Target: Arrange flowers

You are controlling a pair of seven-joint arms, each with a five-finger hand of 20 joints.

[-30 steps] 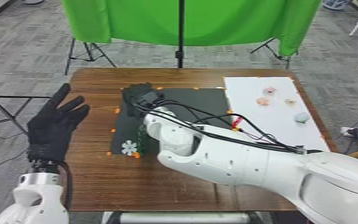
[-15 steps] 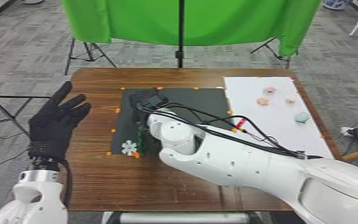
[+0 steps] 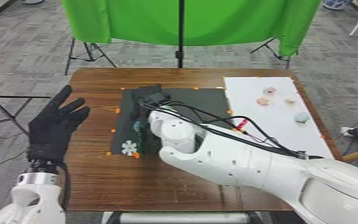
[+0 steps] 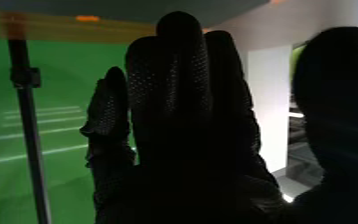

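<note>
A white flower (image 3: 129, 146) lies at the near left corner of a black mat (image 3: 196, 99) on a brown wooden table (image 3: 109, 182), just beside a dark green piece (image 3: 141, 129) partly hidden by the robot's right arm. Farther right, on a white sheet (image 3: 282, 132) along the table's right side, a pink flower (image 3: 269, 91) sits toward the far edge, with a peach flower (image 3: 262, 101) and a cream flower (image 3: 290, 102) near it and a pale green flower (image 3: 302, 117) nearer the robot. The right hand (image 3: 149, 93) is poised over the mat's far left corner; the right hand (image 4: 193, 165) is holding the dark green piece. The left hand (image 3: 55, 125), open and empty, fingers extended, hangs over the table's left edge.
</note>
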